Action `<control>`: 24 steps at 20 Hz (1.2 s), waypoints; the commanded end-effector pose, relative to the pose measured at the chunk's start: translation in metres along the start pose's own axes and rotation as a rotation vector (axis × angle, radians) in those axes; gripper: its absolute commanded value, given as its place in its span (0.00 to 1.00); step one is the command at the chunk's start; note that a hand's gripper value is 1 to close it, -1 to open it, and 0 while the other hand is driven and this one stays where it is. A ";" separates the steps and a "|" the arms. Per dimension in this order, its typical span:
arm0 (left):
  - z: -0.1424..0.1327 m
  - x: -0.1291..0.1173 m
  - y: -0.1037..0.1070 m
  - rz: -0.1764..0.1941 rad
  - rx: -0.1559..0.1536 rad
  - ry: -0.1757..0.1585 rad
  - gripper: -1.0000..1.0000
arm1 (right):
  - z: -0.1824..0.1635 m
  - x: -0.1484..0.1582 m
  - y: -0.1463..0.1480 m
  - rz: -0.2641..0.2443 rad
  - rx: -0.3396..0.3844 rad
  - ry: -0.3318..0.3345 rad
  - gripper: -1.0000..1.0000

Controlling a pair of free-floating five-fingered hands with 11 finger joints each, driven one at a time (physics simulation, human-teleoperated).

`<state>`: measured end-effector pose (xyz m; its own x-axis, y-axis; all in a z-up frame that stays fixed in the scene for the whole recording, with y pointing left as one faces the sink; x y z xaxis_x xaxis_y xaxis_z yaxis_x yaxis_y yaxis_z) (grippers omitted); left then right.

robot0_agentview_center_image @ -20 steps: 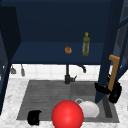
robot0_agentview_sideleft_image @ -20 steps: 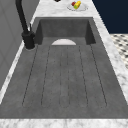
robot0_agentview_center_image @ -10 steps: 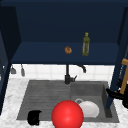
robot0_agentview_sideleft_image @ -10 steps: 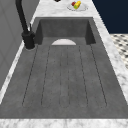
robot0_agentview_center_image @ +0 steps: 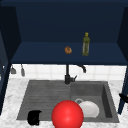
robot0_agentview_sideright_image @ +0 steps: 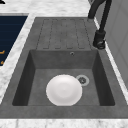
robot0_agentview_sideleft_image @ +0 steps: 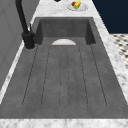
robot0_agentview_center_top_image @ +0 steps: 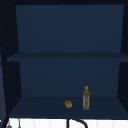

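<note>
A big red ball sits low in the front view, at the sink's near edge. My left hand hovers just left of it over the draining board's front corner, touching nothing, and appears as a black speck in the right side view. My right hand is at the picture's right edge, against the dark blue cabinet door that stands swung out there. A white plate lies in the basin beside the drain.
A black faucet stands behind the sink. The open wall cabinet's lower shelf holds a green bottle and a small orange thing. A fruit bowl rests on the marble counter past the basin.
My right hand and the cabinet door have moved rightward, from over the basin's right side to the picture's edge. The left hand, the ball and the plate have stayed put.
</note>
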<state>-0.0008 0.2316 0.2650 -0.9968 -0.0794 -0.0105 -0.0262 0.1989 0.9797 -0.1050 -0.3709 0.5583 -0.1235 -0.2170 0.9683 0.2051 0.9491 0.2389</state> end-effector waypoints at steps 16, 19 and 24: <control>0.000 0.000 0.000 0.000 0.000 0.000 0.50 | -0.021 0.028 -0.145 -0.037 0.215 0.062 1.00; 0.000 0.000 0.000 0.000 0.000 0.000 0.50 | -0.028 0.031 -0.166 -0.045 0.254 0.084 1.00; 0.000 0.000 0.000 0.000 0.000 0.000 0.50 | -0.039 0.036 -0.203 -0.060 0.332 0.081 1.00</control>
<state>-0.0008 0.2316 0.2650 -0.9968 -0.0794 -0.0105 -0.0262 0.1989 0.9797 -0.1128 -0.5570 0.5540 -0.0509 -0.2815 0.9582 -0.1462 0.9512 0.2717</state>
